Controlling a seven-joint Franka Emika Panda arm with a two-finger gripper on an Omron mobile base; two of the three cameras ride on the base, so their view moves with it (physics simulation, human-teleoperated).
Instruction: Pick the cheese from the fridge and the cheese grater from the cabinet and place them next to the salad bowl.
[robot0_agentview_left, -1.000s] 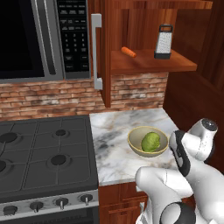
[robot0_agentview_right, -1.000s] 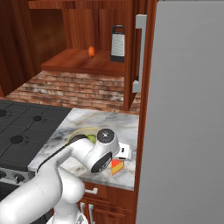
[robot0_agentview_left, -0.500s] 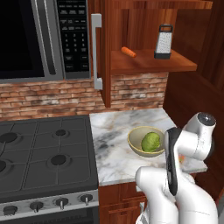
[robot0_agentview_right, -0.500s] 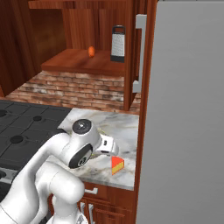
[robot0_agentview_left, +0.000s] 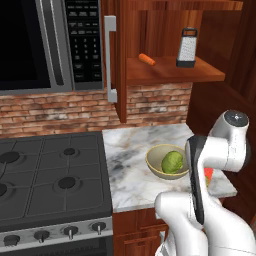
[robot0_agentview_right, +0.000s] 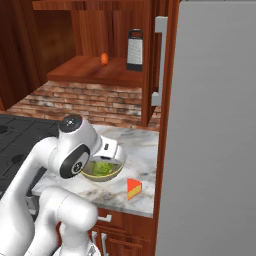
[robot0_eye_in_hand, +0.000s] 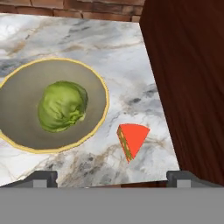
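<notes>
Hand view: red-rinded orange cheese wedge (robot0_eye_in_hand: 132, 138) near marble counter's (robot0_eye_in_hand: 87, 39) front edge, beside lettuce-filled beige bowl (robot0_eye_in_hand: 98, 83). Gripper (robot0_eye_in_hand: 111, 177) spread wide, empty. Risk: reaching for the silver box grater (robot0_agentview_left: 187, 47) may nudge it off the wooden cabinet shelf (robot0_agentview_left: 170, 75).

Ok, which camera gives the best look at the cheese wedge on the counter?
The hand view: the cheese lies unobstructed on the marble, beside the salad bowl, its red face and wedge shape clear. The right base view shows it smaller but whole, near the counter's front edge. The left base view gives a sliver behind the arm.
</notes>
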